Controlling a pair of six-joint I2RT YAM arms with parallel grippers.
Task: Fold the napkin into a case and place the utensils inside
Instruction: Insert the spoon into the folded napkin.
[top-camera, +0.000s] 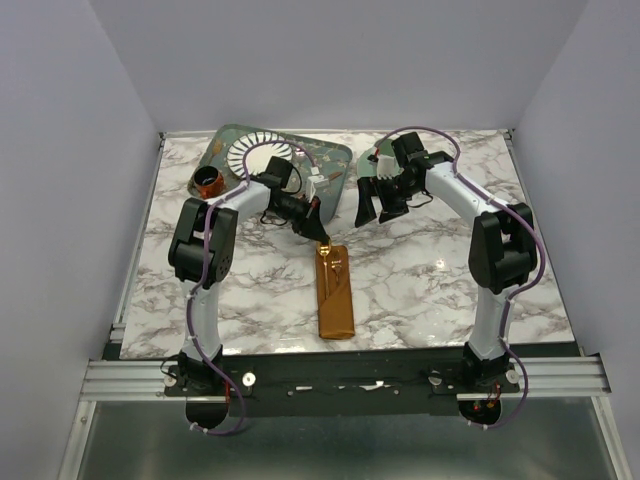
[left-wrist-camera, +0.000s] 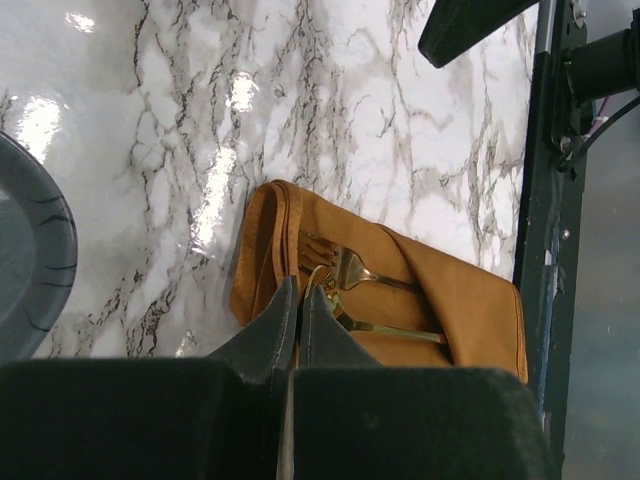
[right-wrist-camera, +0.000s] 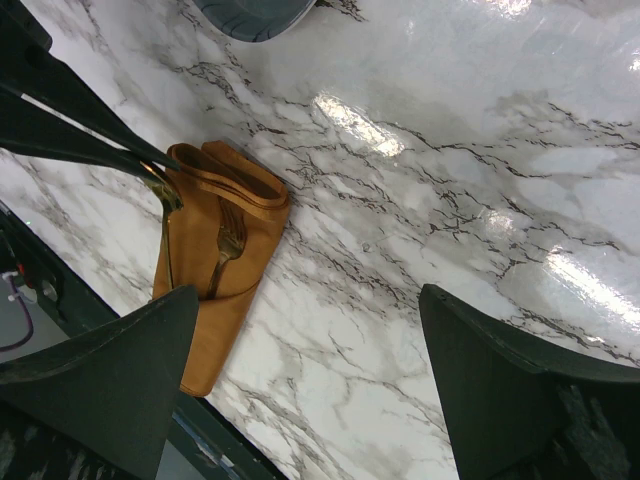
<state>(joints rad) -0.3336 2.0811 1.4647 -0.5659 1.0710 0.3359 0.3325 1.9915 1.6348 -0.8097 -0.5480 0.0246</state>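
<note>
The napkin, folded into a long narrow rust-orange case, lies on the marble near the front edge, also seen in the left wrist view and the right wrist view. A copper-gold fork lies with its handle tucked under the case's flap. My left gripper is shut on the rounded end of a spoon whose handle runs into the case. My right gripper hangs open over bare marble to the right of the case, holding nothing.
A patterned green tray with a white ribbed plate sits at the back. A small copper cup stands left of it. The tray's rounded near end lies near the case's open end. The metal front rail borders the table.
</note>
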